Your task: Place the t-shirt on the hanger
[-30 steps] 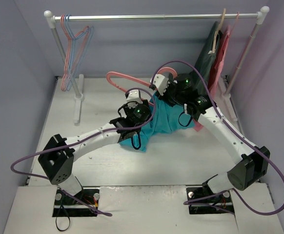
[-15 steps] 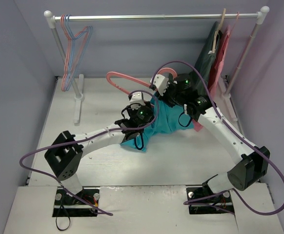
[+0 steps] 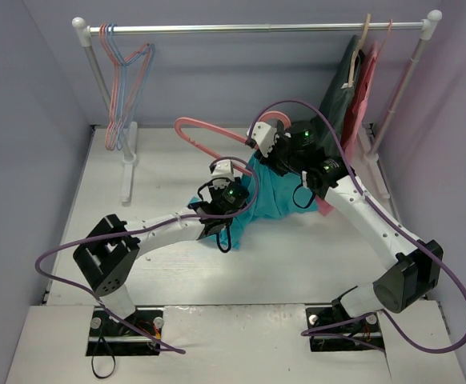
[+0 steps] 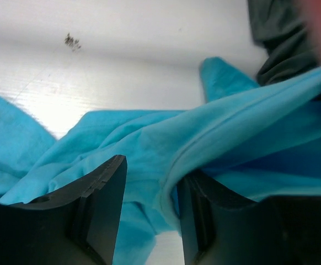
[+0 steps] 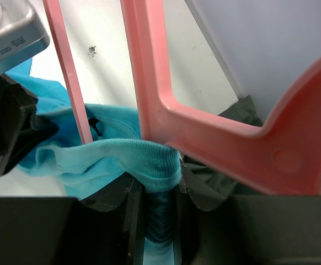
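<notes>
Nearest, the left gripper (image 4: 152,172) has its jaws apart around a raised fold of the teal t-shirt (image 3: 271,198), without pinching it. The t-shirt lies crumpled on the white surface (image 3: 161,172) between the two arms. Just beyond, the right gripper (image 5: 158,194) is clenched on the shirt's ribbed collar, directly under the salmon-pink hanger (image 5: 146,66), whose hook is at its right end. Behind stands the rail (image 3: 257,28), with a dark garment (image 3: 341,88) hanging at its right end.

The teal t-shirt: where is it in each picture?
Top external: t-shirt in the centre, slightly right.
Left wrist: across the whole lower half.
Right wrist: lower left, bunched under the hanger.
Shared landmark: the dark grey garment, up-right of it each time.
</notes>
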Tool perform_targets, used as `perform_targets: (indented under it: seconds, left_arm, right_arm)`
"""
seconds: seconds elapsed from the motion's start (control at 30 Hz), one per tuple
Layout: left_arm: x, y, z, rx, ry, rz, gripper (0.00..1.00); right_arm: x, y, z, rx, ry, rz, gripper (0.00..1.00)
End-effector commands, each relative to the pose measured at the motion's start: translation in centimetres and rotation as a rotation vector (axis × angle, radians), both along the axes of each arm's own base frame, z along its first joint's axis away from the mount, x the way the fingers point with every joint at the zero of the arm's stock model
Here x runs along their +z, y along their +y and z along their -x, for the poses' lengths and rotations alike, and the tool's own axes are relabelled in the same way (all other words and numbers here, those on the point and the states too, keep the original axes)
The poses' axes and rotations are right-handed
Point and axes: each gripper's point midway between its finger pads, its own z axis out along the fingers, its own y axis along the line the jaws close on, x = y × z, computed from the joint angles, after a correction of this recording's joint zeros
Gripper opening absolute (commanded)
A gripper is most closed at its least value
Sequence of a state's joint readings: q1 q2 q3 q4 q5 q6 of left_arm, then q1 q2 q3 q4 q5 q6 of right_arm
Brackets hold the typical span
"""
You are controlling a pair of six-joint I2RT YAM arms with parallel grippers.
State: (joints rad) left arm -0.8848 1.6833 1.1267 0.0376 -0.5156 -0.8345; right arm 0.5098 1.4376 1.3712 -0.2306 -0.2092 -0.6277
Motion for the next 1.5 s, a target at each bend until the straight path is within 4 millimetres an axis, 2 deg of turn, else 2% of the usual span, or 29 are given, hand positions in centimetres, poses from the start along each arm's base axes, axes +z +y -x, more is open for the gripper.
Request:
perform_targets:
  seconds: [0.0, 0.1, 0.3, 0.4, 0.47, 0.5, 0.6, 0.77, 0.93, 1.03, 1.07, 1.1, 1.17, 1.2, 1.3, 1.47]
  left_arm:
    - [1.5, 0.1, 0.5, 0.003, -0.020, 0.037, 0.40]
    - [0.5, 0.3, 1.0, -0.001, 0.004, 0.029, 0.39]
    - [0.0, 1.4, 1.5, 0.013, 0.019, 0.009, 0.39]
    - [1.1, 2.8, 1.3, 0.029, -0.013, -0.016, 0.37]
    - [1.7, 4.4, 1.5, 0.038, -0.010, -0.044, 0.37]
    - [2.0, 5.5, 0.9, 0.052, -0.010, -0.055, 0.36]
    - [3.7, 7.9, 0.0, 0.060, -0.007, -0.044, 0.34]
    - [6.2, 10.8, -1.5, 0.058, -0.002, -0.056, 0.30]
    - [8.4, 14.0, -3.0, 0.081, 0.000, -0.059, 0.17]
    - [10.0, 14.9, -3.6, 0.067, 0.003, -0.054, 0.13]
    - [10.4, 15.9, -4.1, 0.084, 0.005, -0.054, 0.12]
    - [11.9, 16.0, -4.6, 0.069, -0.011, -0.043, 0.11]
    - [12.9, 17.5, -5.1, 0.081, -0.004, -0.046, 0.06]
    - [13.6, 17.6, -5.3, 0.066, -0.008, -0.036, 0.05]
    - [17.1, 19.0, -6.2, 0.066, -0.038, -0.031, 0.03]
    - [19.2, 20.1, -7.0, 0.065, -0.049, -0.074, 0.03]
  right_arm:
    - [4.6, -0.3, -0.6, -0.023, -0.132, -0.075, 0.00]
    - [4.7, -0.4, -0.7, -0.026, -0.135, -0.076, 0.00]
    - [4.8, -0.6, -0.8, -0.032, -0.140, -0.069, 0.00]
    - [4.9, -1.1, -0.7, -0.042, -0.151, -0.055, 0.00]
    - [4.7, -1.5, -0.8, -0.050, -0.152, -0.042, 0.00]
    - [4.8, -1.7, -0.7, -0.054, -0.155, -0.042, 0.00]
    - [4.8, -1.8, -0.5, -0.050, -0.156, -0.041, 0.00]
    - [5.1, -1.9, -0.1, -0.043, -0.165, -0.042, 0.00]
    - [5.3, -2.2, 0.6, -0.024, -0.178, -0.027, 0.00]
    - [5.6, -2.4, 0.9, -0.016, -0.187, -0.021, 0.00]
    - [5.8, -2.4, 1.1, -0.015, -0.191, -0.020, 0.00]
    - [5.7, -2.6, 1.2, -0.012, -0.190, -0.009, 0.00]
    - [5.9, -2.7, 1.5, -0.011, -0.192, -0.003, 0.00]
    - [5.9, -2.9, 1.5, -0.012, -0.192, 0.001, 0.00]
    - [6.0, -3.2, 1.7, -0.010, -0.203, 0.020, 0.00]
    - [5.7, -3.3, 1.8, -0.008, -0.189, 0.038, 0.00]
